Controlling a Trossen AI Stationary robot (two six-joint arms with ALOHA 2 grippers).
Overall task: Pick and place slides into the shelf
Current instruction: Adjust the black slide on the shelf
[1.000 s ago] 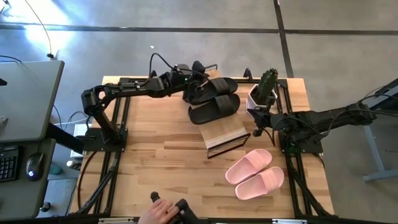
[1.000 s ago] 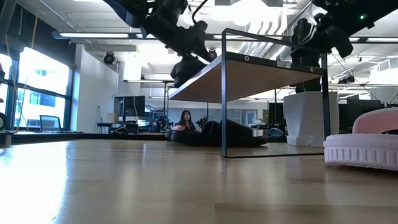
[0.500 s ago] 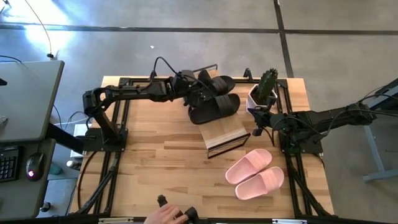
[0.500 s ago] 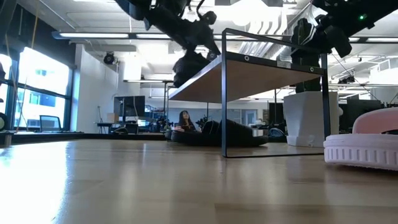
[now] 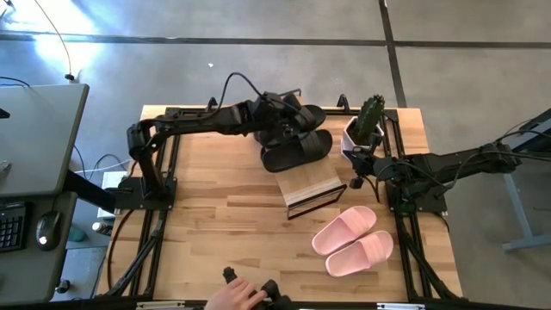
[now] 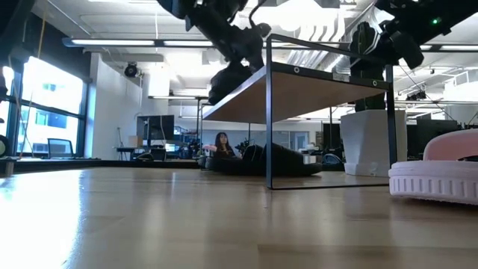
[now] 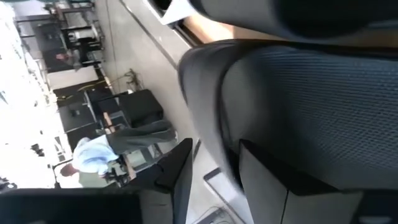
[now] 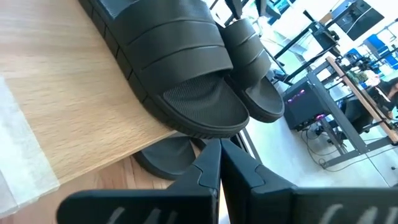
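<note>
Two black slides lie side by side at the far, raised end of the shelf's top board. Another black slide shows under that board. My left gripper reaches in from the left over the farther slide and is partly open around its rim. Two pink slides rest sole-down on the table, at the near right. My right gripper hangs shut beside the shelf's right end, holding nothing. My left gripper has the side rim of the farther black slide between its two fingers. One finger lies over the textured footbed and the other stands outside the rim. It comes in slanting down from the table's left. The slide rests on the shelf's top board.
A white pot with a cactus stands at the far right, close to the slides and my right arm. A person's hand is at the table's near edge. Bare wood lies left of the shelf.
My left gripper has gone toward the table's right edge, along the far side, coming in over the farther black slide, and its wrist has rolled a little. Both slides on the shelf stay about where they were. The person's hand at the near edge has shifted right.
</note>
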